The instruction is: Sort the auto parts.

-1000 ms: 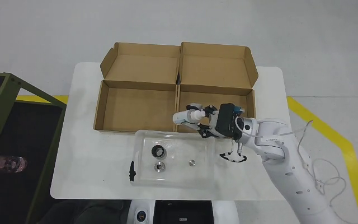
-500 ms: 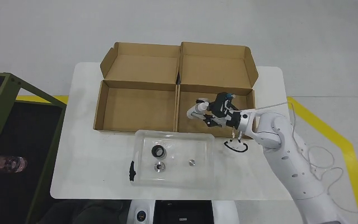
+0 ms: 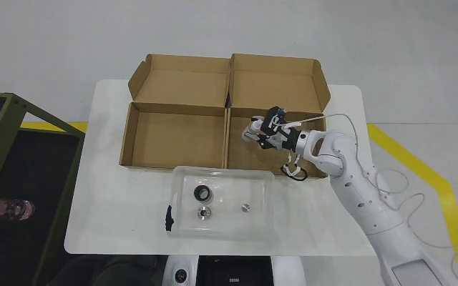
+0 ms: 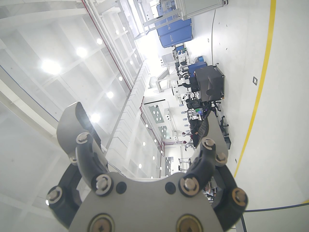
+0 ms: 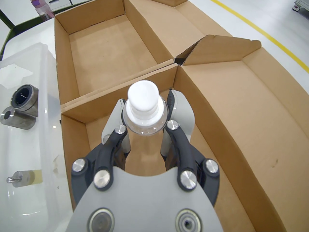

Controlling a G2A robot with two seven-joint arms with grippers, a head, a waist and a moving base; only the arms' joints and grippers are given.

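Observation:
My right gripper (image 3: 257, 134) (image 5: 147, 108) hangs over the right cardboard box (image 3: 278, 113) (image 5: 217, 92), near the wall it shares with the left box. It is shut on a clear part with a white cap (image 3: 250, 133) (image 5: 143, 97), held above the box floor. The clear plastic tray (image 3: 222, 170) (image 5: 24, 56) in front of the boxes holds a cylindrical bearing (image 3: 203, 193) (image 5: 24, 96), a thick metal cylinder with a hole in it and a small pin (image 3: 245, 208) (image 5: 23, 177). My left gripper (image 4: 142, 114) points up into the room, open and holding nothing.
The left cardboard box (image 3: 175, 139) (image 5: 108, 47) shows a bare floor, and both boxes have their lids folded back. A small black item (image 3: 169, 218) sits at the tray's left edge. A black cable loop (image 3: 297, 173) dangles beside the right arm.
The right arm has brought the white-capped part lower over the right box. The things in the tray have not moved.

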